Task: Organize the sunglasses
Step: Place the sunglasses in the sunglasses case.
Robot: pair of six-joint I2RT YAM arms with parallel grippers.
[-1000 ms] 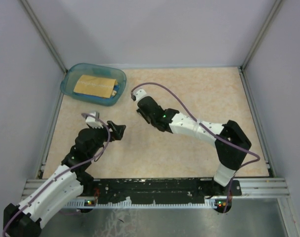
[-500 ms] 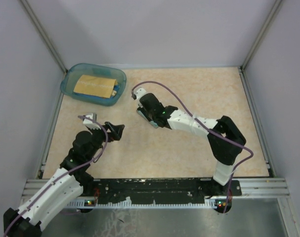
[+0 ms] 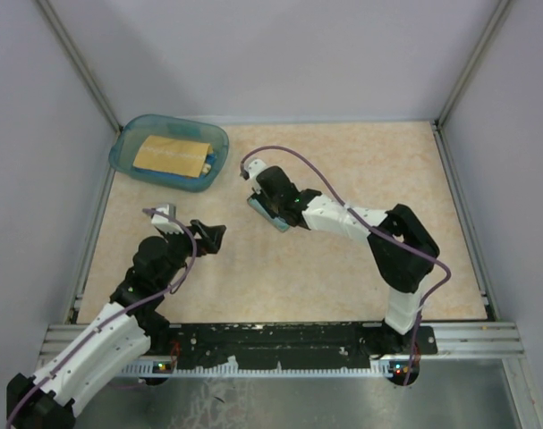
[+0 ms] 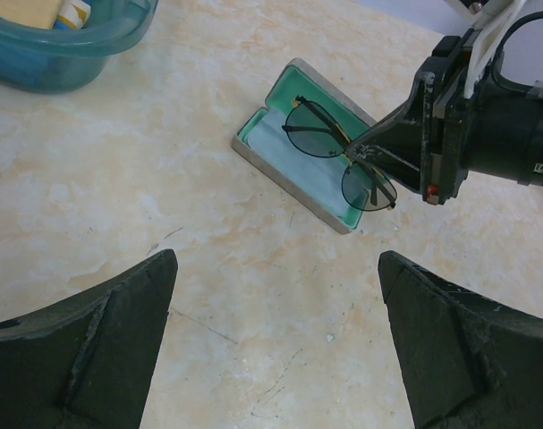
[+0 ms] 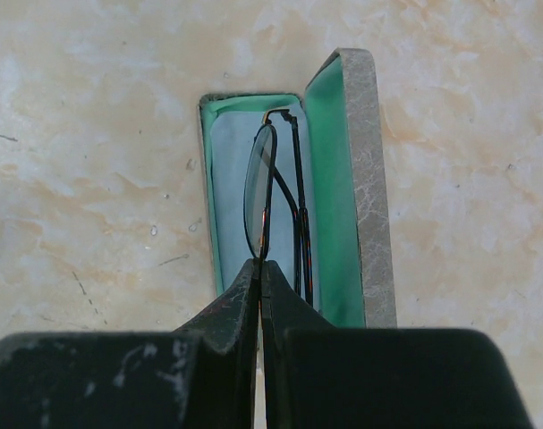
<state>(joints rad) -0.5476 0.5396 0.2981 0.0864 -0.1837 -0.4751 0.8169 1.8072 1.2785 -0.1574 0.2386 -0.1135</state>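
Observation:
The sunglasses [image 4: 338, 152], a thin dark wire-framed pair with folded temple arms, hang over the open grey case with teal lining [image 4: 280, 143]. My right gripper [image 5: 260, 266] is shut on their frame and holds them edge-on above the case's tray [image 5: 231, 161]. In the top view the right gripper [image 3: 269, 204] is over the case [image 3: 273, 217] at mid-table. My left gripper [image 3: 210, 236] is open and empty, high over bare table to the left of the case; its fingers [image 4: 119, 304] frame the left wrist view.
A teal plastic bin [image 3: 128, 150] holding a tan packet [image 3: 171, 154] stands at the back left; its rim also shows in the left wrist view [image 4: 65, 54]. Walls enclose the tabletop on three sides.
My right gripper has moved down with the sunglasses over the case. The left arm has barely shifted.

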